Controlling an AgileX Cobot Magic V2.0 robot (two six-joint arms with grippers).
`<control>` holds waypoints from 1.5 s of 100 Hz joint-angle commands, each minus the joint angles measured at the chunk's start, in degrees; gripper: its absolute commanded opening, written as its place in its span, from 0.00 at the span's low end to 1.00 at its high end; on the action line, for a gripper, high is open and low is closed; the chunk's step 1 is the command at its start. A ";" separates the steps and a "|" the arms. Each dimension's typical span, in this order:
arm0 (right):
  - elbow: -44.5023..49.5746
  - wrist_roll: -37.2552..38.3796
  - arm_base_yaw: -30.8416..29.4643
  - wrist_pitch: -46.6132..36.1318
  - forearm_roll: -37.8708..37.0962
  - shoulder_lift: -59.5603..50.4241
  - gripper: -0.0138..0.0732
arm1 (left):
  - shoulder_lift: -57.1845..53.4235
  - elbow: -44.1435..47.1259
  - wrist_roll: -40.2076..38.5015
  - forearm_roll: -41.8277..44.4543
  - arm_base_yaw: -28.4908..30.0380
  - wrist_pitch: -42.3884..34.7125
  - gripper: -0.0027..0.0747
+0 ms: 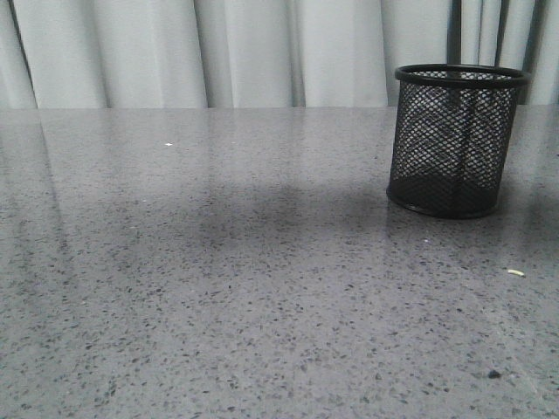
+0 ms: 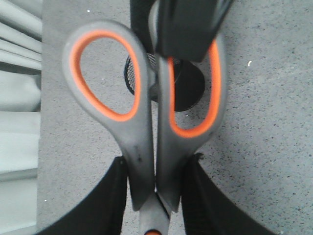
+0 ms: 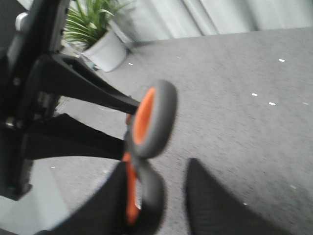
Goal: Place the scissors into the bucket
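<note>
The bucket (image 1: 456, 140), a black wire-mesh cup, stands upright on the grey table at the right; neither gripper shows in the front view. In the left wrist view my left gripper (image 2: 155, 166) is shut on the scissors (image 2: 142, 147) just below the orange-lined loops, high over the bucket (image 2: 188, 88), which shows through the loops. The blades are mostly hidden. A finger of the right gripper (image 2: 188, 29) covers the top of one loop. In the right wrist view my right gripper (image 3: 157, 164) is open, with a scissors loop (image 3: 156, 115) lying between its fingers against one finger.
A white crumb (image 1: 516, 272) and a dark speck (image 1: 494, 374) lie on the table in front of the bucket. Pale curtains (image 1: 262, 52) hang behind the table. A potted plant (image 3: 98, 34) stands beyond the table's edge.
</note>
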 commanded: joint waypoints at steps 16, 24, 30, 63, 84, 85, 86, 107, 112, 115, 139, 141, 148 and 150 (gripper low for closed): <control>-2.00 -6.81 -0.03 0.65 11.02 0.57 0.08 | -4.60 -1.85 -0.64 -3.41 -0.45 -2.40 0.04; -2.00 -6.81 -0.14 -0.10 11.02 0.45 0.08 | -5.58 -1.85 -0.64 -4.66 -0.45 -1.12 0.15; -2.70 -6.81 -0.15 -0.30 10.23 0.45 0.08 | -6.52 -1.85 -0.64 -5.71 -0.45 -0.71 0.29; -17.29 4.88 -1.64 5.55 -16.87 0.45 0.09 | -17.87 -1.85 -0.68 -8.74 -0.45 -1.37 0.38; -33.11 15.95 -7.58 21.81 -35.04 0.56 0.08 | -28.07 -1.85 -7.13 -10.49 -0.34 -2.00 0.01; -33.55 16.24 -7.70 21.81 -35.59 0.68 0.08 | -28.37 -1.85 -7.54 -10.34 -0.34 -2.00 0.01; -33.99 16.54 -7.71 22.88 -36.16 0.65 0.08 | -28.93 -1.85 -8.41 -9.94 -0.34 -2.00 0.01; -38.78 28.32 -6.72 31.13 -53.01 3.23 0.08 | -35.00 -1.73 -17.48 -0.43 -0.34 1.27 0.01; -38.13 30.06 -6.61 31.24 -56.19 3.23 0.08 | -36.02 -1.62 -18.74 1.76 -0.34 2.92 0.01; -37.59 30.63 -6.48 31.24 -56.74 3.23 0.08 | -36.49 -1.62 -19.07 2.62 -0.34 4.11 0.01; -31.01 31.25 -6.48 31.24 -56.77 2.39 0.08 | -40.27 0.16 -21.63 5.71 -0.34 4.43 0.01; -30.51 31.25 -6.48 31.24 -56.77 2.39 0.08 | -40.45 0.48 -21.63 5.71 -0.34 4.43 0.01; -29.30 31.25 -6.48 31.24 -56.77 3.05 0.08 | -40.60 1.04 -21.63 5.71 -0.34 4.43 0.01; -29.24 31.25 -6.48 31.24 -56.77 3.47 0.08 | -40.60 1.17 -21.63 5.71 -0.34 4.43 0.01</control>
